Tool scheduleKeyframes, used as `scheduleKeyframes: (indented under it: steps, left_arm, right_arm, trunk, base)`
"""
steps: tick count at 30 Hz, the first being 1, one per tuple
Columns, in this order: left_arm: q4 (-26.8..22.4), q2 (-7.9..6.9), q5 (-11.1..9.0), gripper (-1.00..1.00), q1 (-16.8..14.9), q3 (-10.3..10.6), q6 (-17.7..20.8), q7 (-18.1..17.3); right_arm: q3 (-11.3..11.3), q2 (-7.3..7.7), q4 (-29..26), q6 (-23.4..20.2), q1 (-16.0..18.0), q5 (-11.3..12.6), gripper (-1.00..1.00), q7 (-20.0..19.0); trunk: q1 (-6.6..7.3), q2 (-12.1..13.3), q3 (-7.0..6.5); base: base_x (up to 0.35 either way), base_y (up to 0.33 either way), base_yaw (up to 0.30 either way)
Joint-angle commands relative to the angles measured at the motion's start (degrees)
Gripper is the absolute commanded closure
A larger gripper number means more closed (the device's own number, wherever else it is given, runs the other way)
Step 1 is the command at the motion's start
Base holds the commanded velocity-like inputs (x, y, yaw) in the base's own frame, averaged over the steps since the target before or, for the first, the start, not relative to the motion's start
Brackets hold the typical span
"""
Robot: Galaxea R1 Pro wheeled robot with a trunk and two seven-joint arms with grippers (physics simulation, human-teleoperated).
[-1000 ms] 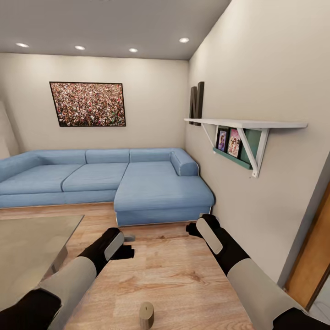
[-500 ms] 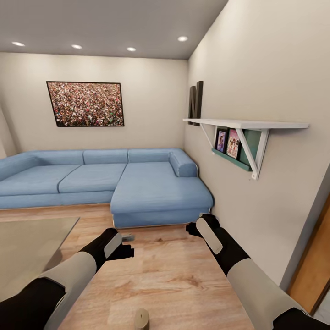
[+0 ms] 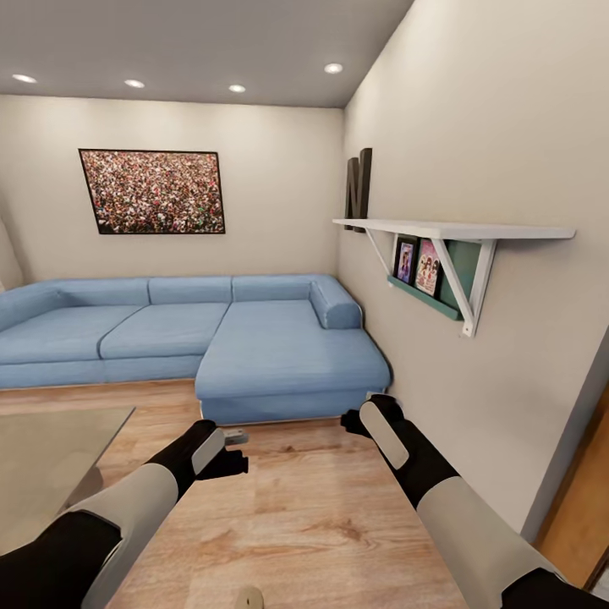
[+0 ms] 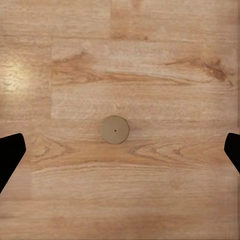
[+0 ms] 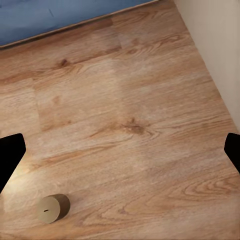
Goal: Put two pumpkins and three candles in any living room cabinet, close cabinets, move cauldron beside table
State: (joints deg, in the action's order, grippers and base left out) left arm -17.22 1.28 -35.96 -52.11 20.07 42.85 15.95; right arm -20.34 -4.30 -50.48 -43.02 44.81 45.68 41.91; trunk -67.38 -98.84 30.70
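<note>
**One candle underfoot, none of the task's steps visibly done**

One small tan candle (image 4: 115,129) stands upright on the wood floor (image 3: 321,499), directly below the left gripper (image 4: 120,150) and centred between its two dark fingertips in the left wrist view. Those fingertips sit at opposite edges of that picture, so the jaws are spread wide and hold nothing. From the right gripper (image 5: 120,150) the same candle lies off to one side, nearer one fingertip, and this gripper is also wide apart and empty. In the head view both arms reach forward over bare floor, with the candle's top just peeking in at the lower edge between them.

Ahead of the grippers are a blue corner sofa (image 3: 254,338), a framed picture (image 3: 152,192) and a wall shelf (image 3: 448,233); a glass table (image 3: 51,457) sits beyond the left arm.

Judging from this, the work seems early: this candle is on the floor rather than in a cabinet, and nothing is being carried. Its place under the left gripper makes it a likely pick.
</note>
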Motion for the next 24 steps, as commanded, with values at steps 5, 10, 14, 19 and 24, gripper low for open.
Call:
scheduleKeyframes:
  steps: [5, 10, 14, 19, 24]
  left_arm:
    - [-0.1, 0.03, -0.7, -1.00, -0.1, 0.4, 0.3, 0.6]
    - [-0.1, 0.04, -0.7, -1.00, -0.1, 0.3, 0.3, 0.8]
    - [-0.1, 0.04, -0.7, -1.00, -0.1, 0.3, 0.3, 0.9]
    - [0.0, 0.04, -0.7, -1.00, -0.1, 0.3, 0.3, 0.8]
    - [0.1, 0.04, -0.7, -1.00, -0.1, 0.4, 0.3, 0.6]
  right_arm:
    - [-0.1, -0.46, -0.5, 0.0, 0.1, 0.5, -1.00, 0.6]
    - [0.0, -0.36, -8.1, -0.2, -1.6, 0.5, -1.00, 0.7]
    - [0.0, -0.31, -14.9, -0.4, -4.3, 0.7, -1.00, 0.7]
    - [0.1, -0.32, -17.1, -1.4, -5.2, 0.6, -1.00, 0.7]
    - [0.2, -0.28, -17.5, -2.4, -5.3, 0.6, -1.00, 0.7]
  trunk:
    - [0.00, 0.0, 0.07]
    - [-0.22, -0.4, 0.25]
    - [-1.10, -2.0, 0.97]
    - [-2.19, -4.0, 1.86]
    - [-3.29, -6.1, 2.76]
  base:
    - [0.004, -0.004, 0.000]
    - [0.000, 0.000, 0.000]
    - [0.000, 0.000, 0.000]
    - [0.000, 0.000, 0.000]
    - [0.000, 0.000, 0.000]
